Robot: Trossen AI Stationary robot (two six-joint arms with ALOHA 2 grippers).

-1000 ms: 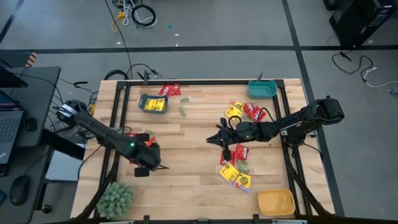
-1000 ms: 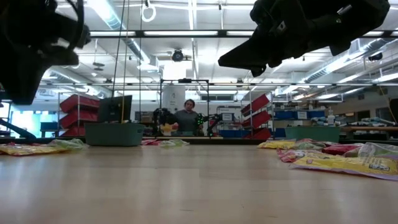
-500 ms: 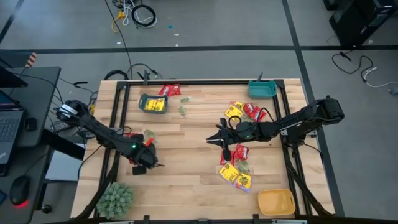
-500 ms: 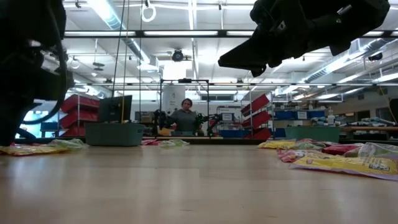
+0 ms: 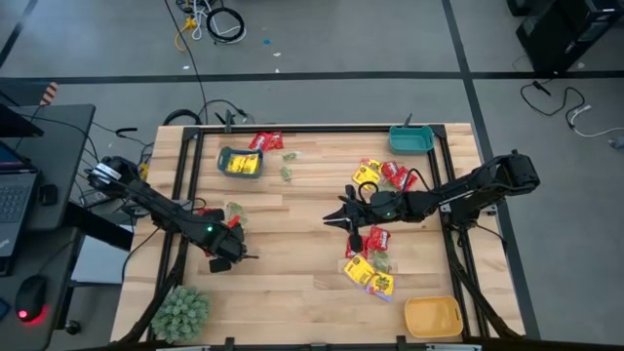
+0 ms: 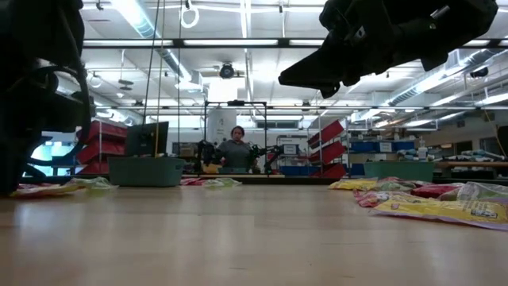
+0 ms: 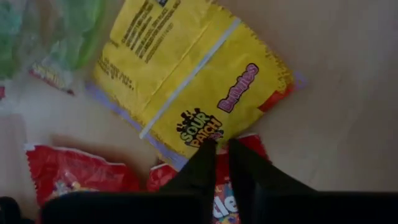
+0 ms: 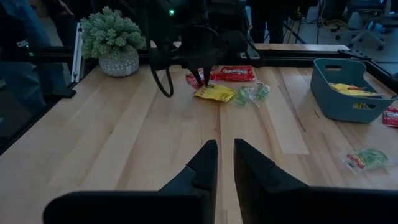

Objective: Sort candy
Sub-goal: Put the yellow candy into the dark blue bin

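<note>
High view: the left gripper (image 5: 229, 255) sits low over the table's left side, beside a small cluster of candy; the left wrist view shows its fingers (image 7: 200, 163) nearly closed with only a thin gap, grasping nothing, their tips over the edge of a yellow packet (image 7: 189, 78) that overlaps a red packet (image 7: 71, 175), with a pale green packet (image 7: 59, 37) lying next to them. The right gripper (image 5: 343, 216) hangs above the bare middle of the table (image 5: 292, 292); its fingers (image 8: 202, 165) are likewise close together and empty. Candy lies scattered in several spots: a right-hand pile of red and yellow packets (image 5: 370, 268) just beside the right gripper, more red and yellow ones (image 5: 388, 175) near the teal bin (image 5: 411, 139), red packets (image 5: 265, 140) at the far edge, and a green packet (image 5: 287, 173) alone nearby; another bin (image 5: 239, 162) holds a yellow packet. A yellow-orange bin (image 5: 432, 317) stands at the near right corner and a fuzzy green plant (image 5: 180, 310) at the near left. Low view: a person (image 6: 236, 151) shows in the room behind.
</note>
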